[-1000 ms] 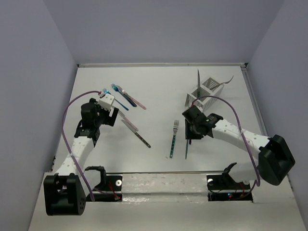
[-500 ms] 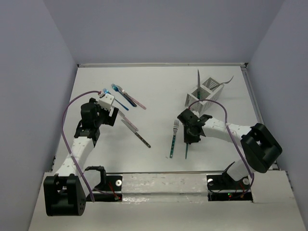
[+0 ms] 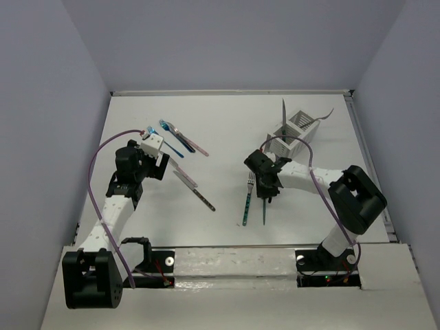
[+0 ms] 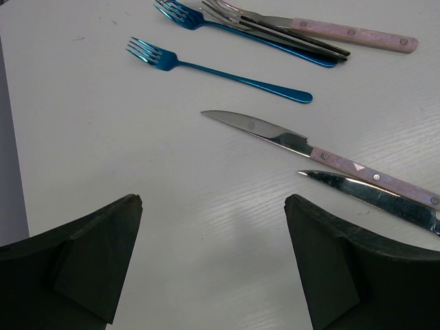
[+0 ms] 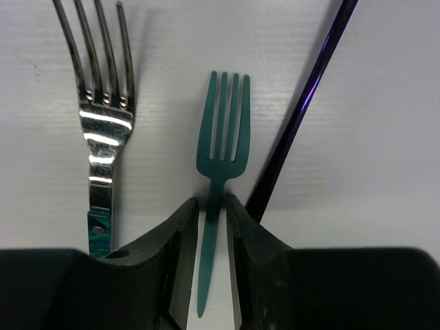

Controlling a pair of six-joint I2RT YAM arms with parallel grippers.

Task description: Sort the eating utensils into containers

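Right of centre in the overhead view, the right gripper (image 3: pixel 269 185) sat low over the white table (image 3: pixel 227 117), closing around the thin neck of a teal fork (image 5: pixel 221 148). Through its wrist camera the two black fingers (image 5: pixel 180 261) were closing in on the flat, matte stem from either side, with the four tines pointing toward the top of the frame. Left of it lay a polished steel fork (image 5: pixel 102 117) with bright glints along its tines and a mottled teal handle. To the right ran a slim, glossy purple stem (image 5: pixel 302 110) on a diagonal; I cannot tell what kind of utensil it belonged to.

Above and right of that gripper in the overhead view stood the white caddy (image 3: pixel 302 125), boxy with slatted walls. A dark utensil rose upright from it and a silvery one leaned out toward the right.

At the left of the overhead view the left gripper (image 4: pixel 213 254) was spread wide and held nothing, its blunt black fingers (image 4: pixel 96 254) in the lower corners of its wrist camera frame. Beyond them lay a shiny blue fork (image 4: pixel 213 69), a steel knife with a riveted pink handle (image 4: pixel 309 146), a second knife (image 4: pixel 371 196) at the right edge, and a stacked cluster (image 4: pixel 289 34) of blue, dark and pink-handled pieces along the top.
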